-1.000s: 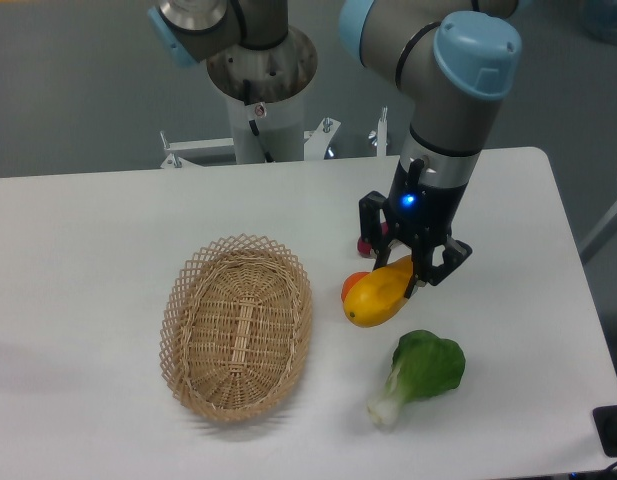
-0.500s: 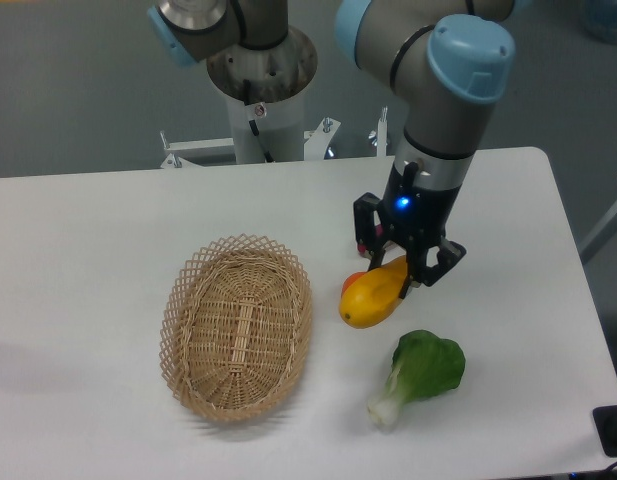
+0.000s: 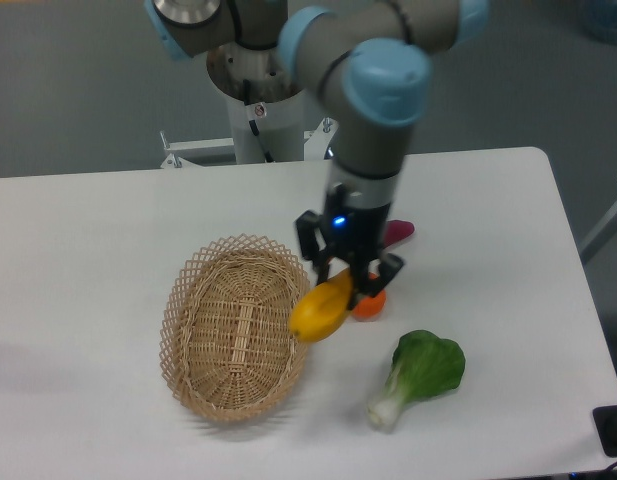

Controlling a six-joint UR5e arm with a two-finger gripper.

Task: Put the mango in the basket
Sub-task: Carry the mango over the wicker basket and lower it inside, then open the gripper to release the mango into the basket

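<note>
Status: transfer in progress — pick complete, placement outstanding.

The gripper (image 3: 346, 283) is closed on the tapered upper end of the mango (image 3: 322, 309), which hangs clear of the bench (image 3: 98, 230) with its rounded lower end just over the right rim of the basket (image 3: 237, 328). The basket sits toward the bench's front-left area and holds nothing visible.

An orange (image 3: 370, 303) lies just right of the gripper, a purple-red sweet potato (image 3: 398, 231) behind it, and a leafy green vegetable (image 3: 421, 371) nearer the front edge.

Remaining, as judged: carry the mango further left over the basket's centre — then lower and release.
</note>
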